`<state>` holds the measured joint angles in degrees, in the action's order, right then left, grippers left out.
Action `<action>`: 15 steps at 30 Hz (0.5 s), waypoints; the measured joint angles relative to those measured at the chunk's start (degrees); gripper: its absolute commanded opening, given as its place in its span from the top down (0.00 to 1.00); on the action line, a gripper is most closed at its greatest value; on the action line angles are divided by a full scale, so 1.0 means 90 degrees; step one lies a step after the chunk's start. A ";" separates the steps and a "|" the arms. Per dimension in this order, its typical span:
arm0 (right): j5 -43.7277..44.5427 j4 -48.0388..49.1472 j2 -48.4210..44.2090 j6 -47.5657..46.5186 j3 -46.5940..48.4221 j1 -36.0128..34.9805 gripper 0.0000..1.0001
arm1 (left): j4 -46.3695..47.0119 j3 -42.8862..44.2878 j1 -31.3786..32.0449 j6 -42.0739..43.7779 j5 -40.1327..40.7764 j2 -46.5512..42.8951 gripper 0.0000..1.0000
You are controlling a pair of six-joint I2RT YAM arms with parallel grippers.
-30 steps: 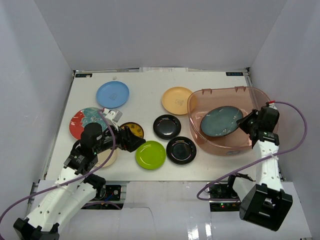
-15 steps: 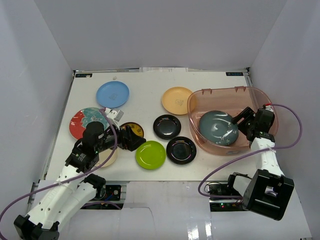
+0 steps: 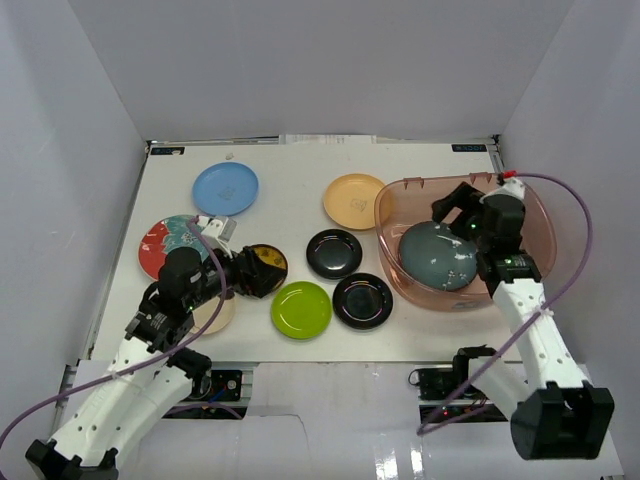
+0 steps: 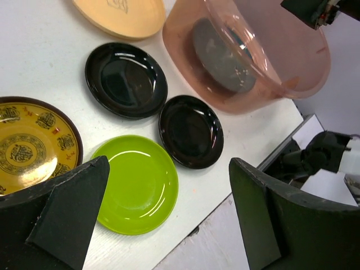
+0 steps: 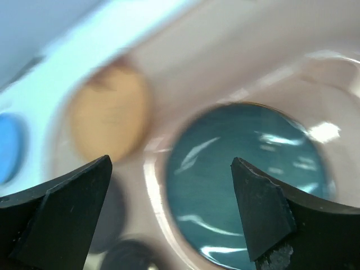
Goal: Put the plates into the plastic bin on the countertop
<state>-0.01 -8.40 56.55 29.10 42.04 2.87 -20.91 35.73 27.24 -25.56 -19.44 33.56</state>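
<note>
The plastic bin point(image 3: 535, 225) stands at the right of the countertop point(image 3: 290, 215). A dark teal plate point(image 3: 437, 255) lies inside it, free of any grip. My right gripper point(image 3: 458, 208) hovers open above that plate point(image 5: 242, 180) with nothing between its fingers. My left gripper point(image 3: 255, 272) is open and empty, raised well above the yellow-brown patterned plate point(image 3: 268, 257) beside the lime green plate point(image 4: 135, 183). Two black plates point(image 3: 334, 253) point(image 3: 362, 300), an orange-yellow plate point(image 3: 354, 200), a light blue plate point(image 3: 225, 188) and a red-and-teal plate point(image 3: 160, 245) lie on the countertop.
A cream plate point(image 3: 215, 315) shows partly under my left arm. White walls enclose the countertop on three sides. The near edge point(image 4: 225, 197) runs just past the lime green plate, with cables and the arm bases below it.
My right gripper opened and let go of the dark teal plate, which settled in the bin. The gripper then rose and shifted left over the bin. My left gripper edged slightly toward the patterned plate.
</note>
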 measured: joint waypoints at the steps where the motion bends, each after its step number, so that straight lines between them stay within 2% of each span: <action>1: 0.0192 0.0029 -0.0163 0.0056 0.0136 -0.0474 0.15 | 0.0017 0.0010 0.0000 -0.0046 0.0097 -0.0061 0.02; 3: 0.0442 0.0277 -0.0398 0.0141 0.0301 -0.1688 0.23 | 0.0005 0.0107 0.0000 -0.0138 0.0345 -0.0155 0.02; 4: 0.0656 0.0427 -0.0442 0.0231 0.0316 -0.2378 0.36 | -0.0010 0.0243 0.0000 -0.0192 0.0529 -0.0187 0.02; 6: 0.0984 0.0678 -0.0270 0.0364 0.0313 -0.3638 0.51 | 0.0015 0.0520 0.0000 -0.0238 0.0930 -0.0262 0.02; 7: 0.1095 0.0857 -0.0068 0.0427 0.0313 -0.4238 0.65 | 0.0051 0.0675 0.0000 -0.0255 0.1120 -0.0325 0.02; 8: 0.1166 0.1054 0.0296 0.0522 0.0335 -0.4792 0.71 | 0.0100 0.0816 0.0000 -0.0262 0.1413 -0.0418 0.02; 11: 0.1263 0.1309 0.1615 0.0593 0.0719 -0.5574 0.80 | 0.0211 0.0996 0.0000 -0.0330 0.2108 -0.0777 0.02; 15: 0.1107 0.1554 0.3798 0.0580 0.2018 -0.6217 0.78 | 0.0321 0.0852 0.0000 -0.0423 0.2788 -0.1651 0.02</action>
<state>9.96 5.58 90.74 34.33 60.20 -53.08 -18.02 43.40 27.24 -29.36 5.65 18.70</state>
